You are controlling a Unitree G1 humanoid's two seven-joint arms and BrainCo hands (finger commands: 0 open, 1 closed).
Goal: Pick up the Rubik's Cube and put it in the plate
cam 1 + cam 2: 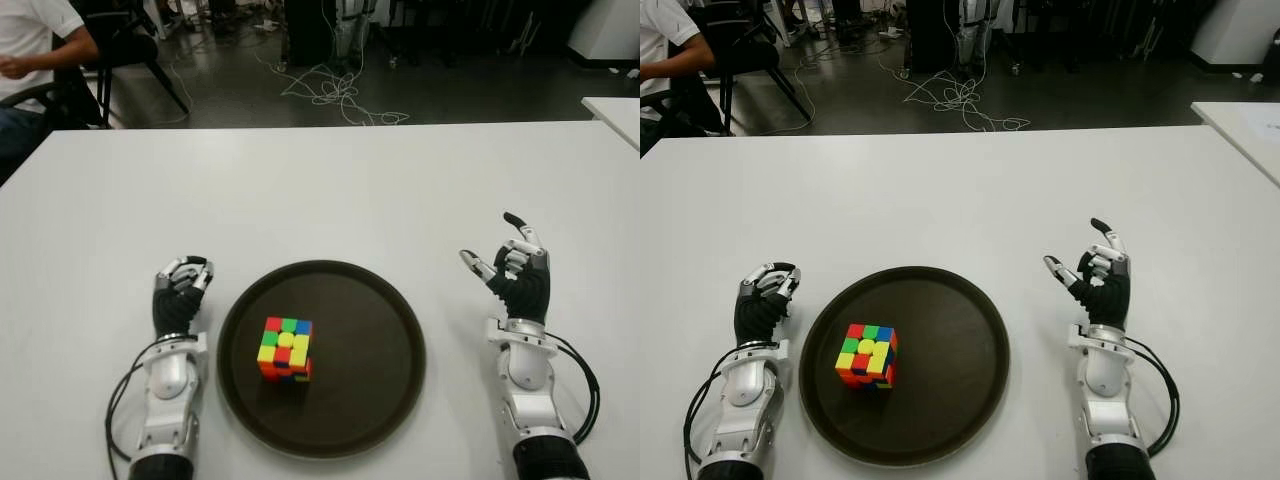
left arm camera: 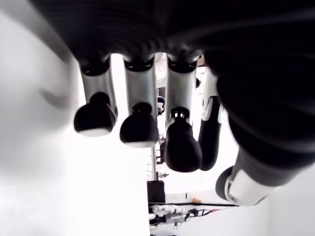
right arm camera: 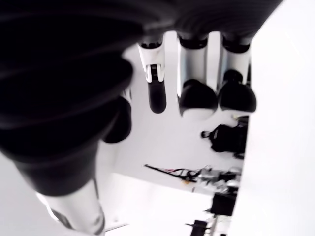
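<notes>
Rubik's Cube (image 1: 286,349) sits inside the plate (image 1: 390,340), left of its middle and clear of the rim. Its top face shows a scrambled mix of red, green, blue, yellow and orange squares, and the side faces are mixed too. The plate is round, dark brown and shallow, with a low raised rim, and holds only the cube.

The plate lies on a plain white worktop (image 1: 330,190) near the front edge. The left robot hand (image 1: 181,296) shows just beside the plate's left rim, its fingers curled in and holding nothing. The right robot hand (image 1: 514,268) shows to the right of the plate, apart from it, with thumb and index finger apart and the other fingers curled in, also holding nothing.

Beyond the far edge of the worktop lies a dark floor with a tangle of white cables (image 1: 335,92). A seated person (image 1: 30,55) in a white shirt shows at the far left, beside a dark chair (image 1: 125,50). The corner of a second white table (image 1: 615,112) shows at the far right.

The worktop is bare from the plate to its far edge, and to both sides beyond the hands.
</notes>
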